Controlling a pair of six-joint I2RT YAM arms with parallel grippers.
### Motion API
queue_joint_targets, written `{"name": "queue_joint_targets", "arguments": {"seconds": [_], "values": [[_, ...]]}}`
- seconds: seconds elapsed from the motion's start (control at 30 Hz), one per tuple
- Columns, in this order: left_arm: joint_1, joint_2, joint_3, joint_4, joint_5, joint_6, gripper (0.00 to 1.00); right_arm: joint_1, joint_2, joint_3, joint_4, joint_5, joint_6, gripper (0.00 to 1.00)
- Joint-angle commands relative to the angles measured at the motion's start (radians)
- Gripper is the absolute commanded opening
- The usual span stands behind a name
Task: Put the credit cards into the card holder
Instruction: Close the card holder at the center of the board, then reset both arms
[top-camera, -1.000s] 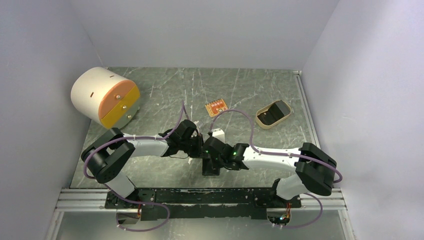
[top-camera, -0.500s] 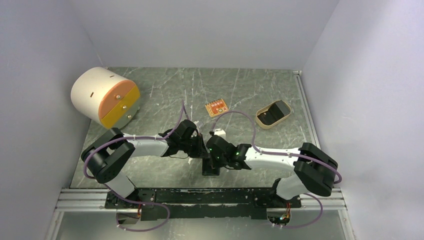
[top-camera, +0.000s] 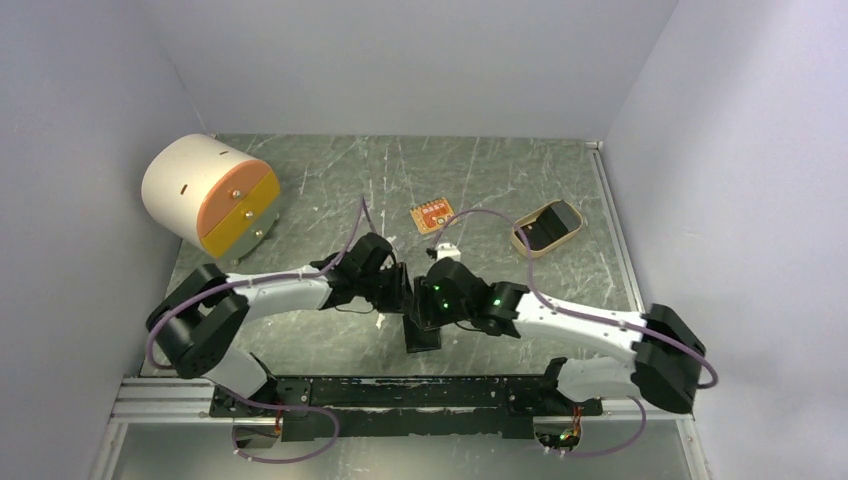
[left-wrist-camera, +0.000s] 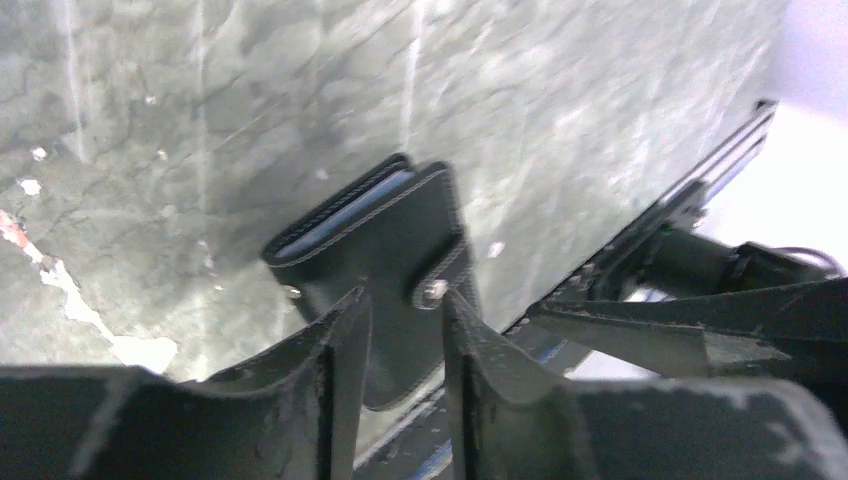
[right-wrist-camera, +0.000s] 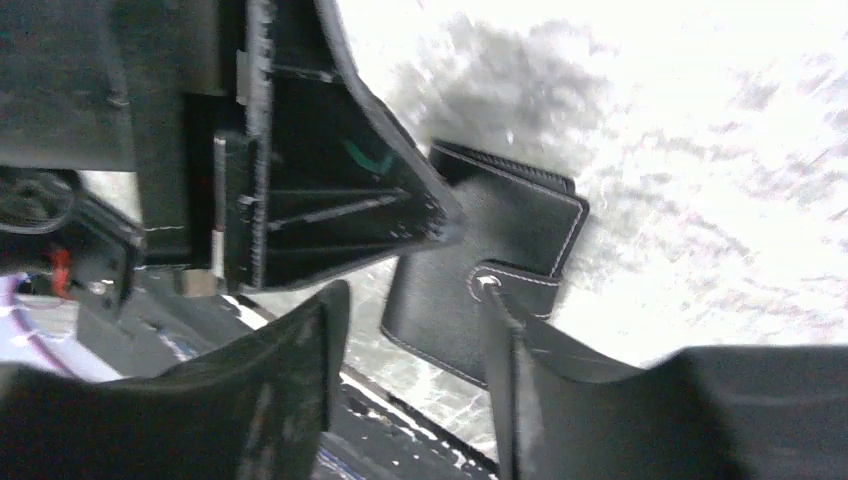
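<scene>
Nearest us, the card holder (top-camera: 422, 335) stands upright on the table by the near rail, just where it was a second ago. Over it, both claws have just let go. The left gripper (left-wrist-camera: 405, 308) stands slightly parted and the right gripper (right-wrist-camera: 412, 295) wider, neither holding anything. We see no loose credit cards, so we judge them stowed. Farther off, the tan tray (top-camera: 518, 240) sits unmoved.

Card holder (left-wrist-camera: 390, 225): black leather-look material, matt, fine grain, pale stitching along the edges. Snap stud (left-wrist-camera: 432, 291): small, shiny metal. Surface (top-camera: 480, 180): grey-green marble-pattern sheet, smooth, slightly glossy, with white scratches. Near-edge rail (top-camera: 160, 398): black, with scuffed pale patches.
</scene>
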Motion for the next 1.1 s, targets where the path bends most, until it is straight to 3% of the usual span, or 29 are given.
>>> {"name": "queue_joint_targets", "arguments": {"seconds": [0.0, 0.07, 0.13, 0.27, 0.33, 0.4, 0.53, 0.83, 1.07], "values": [[-0.005, -0.140, 0.167, -0.191, -0.093, 0.062, 0.47, -0.014, -0.132, 0.095, -0.101, 0.098, -0.049, 0.59], [-0.004, -0.187, 0.232, -0.277, -0.152, 0.091, 0.57, -0.025, -0.180, 0.129, -0.136, 0.132, -0.067, 0.64], [-0.004, -0.241, 0.295, -0.362, -0.215, 0.116, 0.64, -0.028, -0.221, 0.171, -0.174, 0.169, -0.086, 0.98], [-0.004, -0.351, 0.389, -0.469, -0.308, 0.181, 0.73, -0.031, -0.303, 0.239, -0.231, 0.239, -0.094, 0.99], [-0.004, -0.390, 0.434, -0.513, -0.321, 0.229, 0.99, -0.031, -0.347, 0.238, -0.231, 0.259, -0.083, 0.99], [-0.004, -0.417, 0.476, -0.601, -0.357, 0.244, 0.99, -0.030, -0.384, 0.237, -0.244, 0.280, -0.063, 0.99], [-0.004, -0.507, 0.472, -0.621, -0.368, 0.284, 0.99, -0.030, -0.433, 0.249, -0.311, 0.330, -0.008, 0.99], [-0.004, -0.869, 0.214, -0.455, -0.445, 0.187, 0.99, -0.031, -0.568, 0.257, -0.406, 0.421, 0.021, 0.99], [-0.004, -0.940, 0.152, -0.499, -0.483, 0.182, 0.99, -0.031, -0.621, 0.255, -0.432, 0.455, 0.032, 0.99]]}}
